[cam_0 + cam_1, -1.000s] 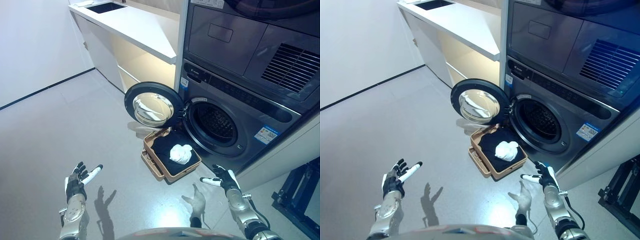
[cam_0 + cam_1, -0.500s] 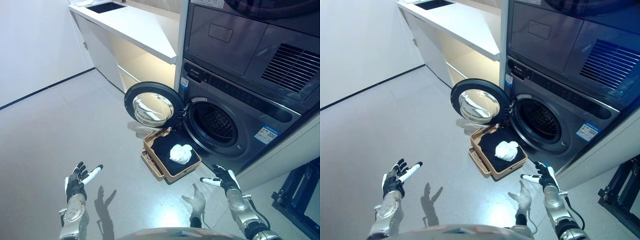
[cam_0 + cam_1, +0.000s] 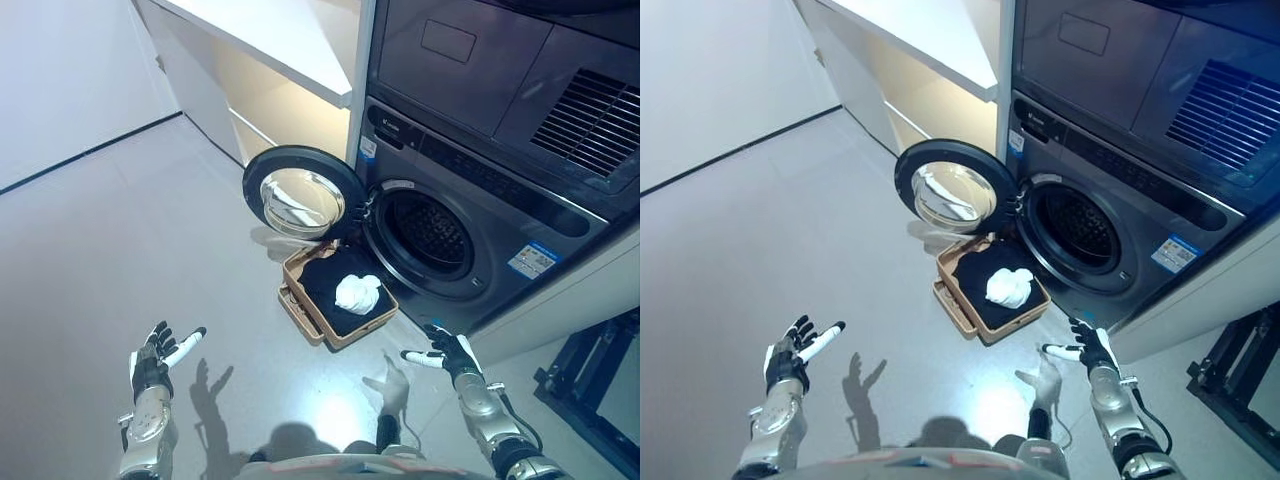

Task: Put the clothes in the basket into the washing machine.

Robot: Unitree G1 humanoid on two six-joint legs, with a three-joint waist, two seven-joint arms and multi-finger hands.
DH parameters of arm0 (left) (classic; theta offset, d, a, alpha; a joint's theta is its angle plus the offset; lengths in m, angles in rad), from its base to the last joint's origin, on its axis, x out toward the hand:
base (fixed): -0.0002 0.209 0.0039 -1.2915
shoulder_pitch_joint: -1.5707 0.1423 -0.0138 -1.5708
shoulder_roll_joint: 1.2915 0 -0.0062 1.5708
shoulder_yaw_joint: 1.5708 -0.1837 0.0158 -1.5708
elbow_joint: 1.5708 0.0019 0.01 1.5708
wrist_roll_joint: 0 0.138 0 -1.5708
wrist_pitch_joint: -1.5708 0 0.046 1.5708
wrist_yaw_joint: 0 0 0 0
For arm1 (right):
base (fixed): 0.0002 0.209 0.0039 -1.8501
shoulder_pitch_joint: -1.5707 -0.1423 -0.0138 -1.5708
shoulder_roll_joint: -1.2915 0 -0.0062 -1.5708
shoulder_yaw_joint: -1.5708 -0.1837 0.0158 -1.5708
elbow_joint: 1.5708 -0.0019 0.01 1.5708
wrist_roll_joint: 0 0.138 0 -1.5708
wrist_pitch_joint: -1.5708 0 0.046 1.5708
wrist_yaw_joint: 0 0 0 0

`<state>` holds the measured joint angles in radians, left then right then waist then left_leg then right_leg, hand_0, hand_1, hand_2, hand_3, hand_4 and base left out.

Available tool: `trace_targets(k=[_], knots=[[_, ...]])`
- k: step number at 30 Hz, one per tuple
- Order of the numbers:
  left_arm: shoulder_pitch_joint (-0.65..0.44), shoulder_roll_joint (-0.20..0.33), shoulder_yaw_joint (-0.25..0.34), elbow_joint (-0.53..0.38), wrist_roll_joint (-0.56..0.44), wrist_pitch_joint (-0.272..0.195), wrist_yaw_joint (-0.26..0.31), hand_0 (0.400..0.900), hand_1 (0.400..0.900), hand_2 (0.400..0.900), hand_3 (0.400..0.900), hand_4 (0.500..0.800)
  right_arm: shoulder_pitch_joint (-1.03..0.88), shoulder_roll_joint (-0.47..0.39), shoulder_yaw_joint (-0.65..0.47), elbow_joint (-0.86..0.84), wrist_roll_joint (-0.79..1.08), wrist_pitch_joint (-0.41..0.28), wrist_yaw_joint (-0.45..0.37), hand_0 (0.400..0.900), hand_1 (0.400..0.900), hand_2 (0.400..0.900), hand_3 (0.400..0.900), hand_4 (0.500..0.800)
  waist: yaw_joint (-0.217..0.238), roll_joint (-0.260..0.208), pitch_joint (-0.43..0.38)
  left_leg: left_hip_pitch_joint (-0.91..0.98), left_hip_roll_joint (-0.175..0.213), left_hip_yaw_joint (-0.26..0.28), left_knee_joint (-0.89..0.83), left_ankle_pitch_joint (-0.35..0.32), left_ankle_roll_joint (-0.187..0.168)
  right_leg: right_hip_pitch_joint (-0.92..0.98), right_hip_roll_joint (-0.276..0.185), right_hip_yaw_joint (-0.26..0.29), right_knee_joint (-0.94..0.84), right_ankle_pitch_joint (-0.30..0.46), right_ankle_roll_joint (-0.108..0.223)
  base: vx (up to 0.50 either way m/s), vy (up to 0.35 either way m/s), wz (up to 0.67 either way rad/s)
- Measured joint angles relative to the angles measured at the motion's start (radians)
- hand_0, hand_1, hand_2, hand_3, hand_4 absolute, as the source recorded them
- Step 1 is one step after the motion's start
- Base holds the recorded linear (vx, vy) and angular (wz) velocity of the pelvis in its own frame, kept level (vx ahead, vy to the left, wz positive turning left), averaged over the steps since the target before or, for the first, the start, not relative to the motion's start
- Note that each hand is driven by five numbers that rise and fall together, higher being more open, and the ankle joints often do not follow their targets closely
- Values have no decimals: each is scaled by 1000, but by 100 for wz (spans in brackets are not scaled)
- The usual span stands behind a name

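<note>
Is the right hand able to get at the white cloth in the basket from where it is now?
Probably yes. The right hand hangs open beside the basket, and the white cloth lies uncovered on top of the dark clothes. Nothing stands between them, though the hand is not yet over the basket.

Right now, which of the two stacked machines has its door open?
The lower machine: its round door is swung out to the left, baring the drum just behind the basket. The upper machine shows only flat closed panels.
</note>
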<state>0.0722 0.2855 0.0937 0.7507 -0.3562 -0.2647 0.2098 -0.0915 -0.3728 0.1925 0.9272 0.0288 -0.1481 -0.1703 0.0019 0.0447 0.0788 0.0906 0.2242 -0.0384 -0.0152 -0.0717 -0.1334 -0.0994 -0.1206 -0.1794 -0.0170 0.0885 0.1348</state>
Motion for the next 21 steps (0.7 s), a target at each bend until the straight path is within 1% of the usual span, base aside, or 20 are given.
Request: trace_targets(k=[1, 2, 3, 4, 5, 7, 8, 9, 10, 11, 12, 13, 14, 15, 16, 17, 18, 19, 20, 21], knots=[[-14, 2, 0, 26, -2, 0, -1, 900, 900, 900, 900, 800, -3, -4, -1, 0, 0, -1, 0, 900, 900, 900, 900, 800, 1, -4, 8, -8, -1, -12, 25, -2, 5, -2, 6, -1, 8, -7, -5, 34, -232, -8], [-40, 8, 1, 55, -9, 1, 0, 900, 900, 900, 900, 800, -2, -5, -1, 1, 0, -1, 1, 900, 900, 900, 900, 800, 3, -20, 24, -28, -9, -31, 84, -7, 10, 2, 6, 13, 19, -23, -19, 12, -146, -5], [-40, 11, 1, 62, -15, 2, 0, 900, 900, 900, 900, 800, -1, -5, -1, 1, 0, -1, 3, 900, 900, 900, 900, 800, 11, -30, 32, -37, -4, -45, 122, -3, 19, 4, 14, 12, 28, -28, -26, 2, -165, -1], [-38, 14, 1, 63, -16, 3, -1, 900, 900, 900, 900, 800, -1, -6, -1, 0, 0, -6, 3, 900, 900, 900, 900, 800, 19, -36, 39, -42, 1, -59, 152, -3, 19, -2, 20, 14, 53, -40, -43, 20, -90, 9], [-50, 12, 0, 69, -18, 2, -2, 900, 900, 900, 900, 800, 0, -11, -7, 4, 2, -10, 2, 900, 900, 900, 900, 800, 24, -43, 54, -69, 0, -98, 212, 2, 23, -4, 29, 9, 80, -71, -66, 65, -96, 7], [-76, 10, -8, 79, -34, 2, -8, 900, 900, 900, 900, 800, -5, -22, -23, 12, 11, -7, -4, 900, 900, 900, 900, 800, 45, -62, 83, -163, -14, -146, 388, 29, 3, 8, 25, 12, 87, -76, -101, 130, 3, -12], [-78, 11, -9, 88, -37, 1, -8, 900, 900, 900, 900, 800, -11, -28, -21, 15, 12, -7, -6, 900, 900, 900, 900, 800, 53, -80, 98, -187, -20, -156, 407, 16, -4, 17, 18, 28, 85, -82, -116, 175, 24, -38], [-79, 12, -11, 91, -38, 2, -8, 900, 900, 900, 900, 800, -14, -34, -22, 15, 13, -7, -16, 900, 900, 900, 900, 800, 50, -90, 108, -208, -33, -156, 350, 13, -7, 19, 8, 38, 85, -89, -122, 197, 38, -44], [-79, 12, -13, 92, -38, 2, -7, 900, 900, 900, 900, 800, -26, -44, -22, 17, 13, -7, -25, 900, 900, 900, 900, 800, 59, -99, 127, -214, -40, -155, 263, 22, -4, 20, -2, 47, 93, -94, -127, 207, 39, -38], [-80, 12, -16, 98, -39, 2, -6, 900, 900, 900, 900, 800, -46, -53, -22, 17, 13, -8, -34, 900, 900, 900, 900, 800, 66, -95, 151, -227, -40, -155, 193, 32, 3, 21, -7, 63, 97, -96, -129, 204, 52, -34], [-81, 9, -19, 105, -46, 2, -4, 900, 900, 900, 900, 800, -66, -60, -23, 19, 14, -9, -44, 900, 900, 900, 900, 800, 67, -88, 166, -248, -39, -154, 147, 49, 3, 21, -9, 74, 96, -96, -128, 213, 62, -33], [-81, 2, -19, 109, -58, 2, 1, 900, 900, 900, 900, 800, -81, -64, -23, 22, 23, -9, -51, 900, 900, 900, 900, 800, 71, -73, 179, -268, -34, -131, 122, 58, 7, 29, -8, 84, 87, -99, -125, 233, 81, -43], [-79, -5, -19, 109, -64, 2, 4, 900, 900, 900, 900, 800, -90, -64, -22, 24, 28, -9, -56, 900, 900, 900, 900, 800, 74, -57, 189, -276, -34, -106, 97, 68, 18, 40, -7, 93, 81, -99, -123, 252, 105, -43], [-72, -16, -19, 109, -74, 2, 5, 900, 900, 900, 900, 800, -91, -67, -20, 21, 28, -10, -53, 900, 900, 900, 900, 800, 79, -29, 187, -277, -33, -84, 73, 72, 43, 43, -4, 102, 87, -105, -113, 264, 131, -46], [-67, -32, -18, 109, -77, 2, 11, 900, 900, 900, 900, 800, -92, -74, -17, 20, 28, -11, -55, 900, 900, 900, 900, 800, 75, 7, 186, -276, -32, -80, 70, 69, 50, 64, 1, 101, 76, -113, -95, 250, 159, -42], [-55, -51, -18, 106, -77, 1, 22, 900, 900, 900, 900, 800, -91, -79, -17, 21, 27, -13, -54, 900, 900, 900, 900, 800, 81, 50, 172, -266, -35, -61, 60, 85, 51, 70, 20, 119, 65, -117, -83, 280, 206, -46], [-50, -48, -14, 106, -77, 0, 25, 900, 900, 900, 900, 800, -98, -72, -6, 22, 27, -15, -53, 900, 900, 900, 900, 800, 101, 62, 174, -253, -29, -32, 72, 141, 7, 51, 26, 144, 137, -135, -67, 276, 239, -40], [-53, -35, -11, 102, -78, -2, 33, 900, 900, 900, 900, 800, -97, -56, 11, 23, 26, -14, -49, 900, 900, 900, 900, 800, 101, 56, 173, -249, -37, -19, 82, 172, -9, 45, 19, 137, 229, -199, -56, 255, 235, -40], [-59, -17, -11, 99, -78, -2, 40, 900, 900, 900, 900, 800, -96, -30, 22, 28, 26, -14, -46, 900, 900, 900, 900, 800, 96, 31, 164, -237, -60, 4, 83, 170, -3, 54, -4, 139, 256, -248, -59, 209, 238, -20], [-67, -5, -11, 98, -80, -2, 45, 900, 900, 900, 900, 800, -97, -10, 23, 33, 26, -15, -45, 900, 900, 900, 900, 800, 95, 16, 158, -239, -79, 17, 103, 159, 12, 76, -27, 142, 222, -266, -58, 195, 263, -17]])
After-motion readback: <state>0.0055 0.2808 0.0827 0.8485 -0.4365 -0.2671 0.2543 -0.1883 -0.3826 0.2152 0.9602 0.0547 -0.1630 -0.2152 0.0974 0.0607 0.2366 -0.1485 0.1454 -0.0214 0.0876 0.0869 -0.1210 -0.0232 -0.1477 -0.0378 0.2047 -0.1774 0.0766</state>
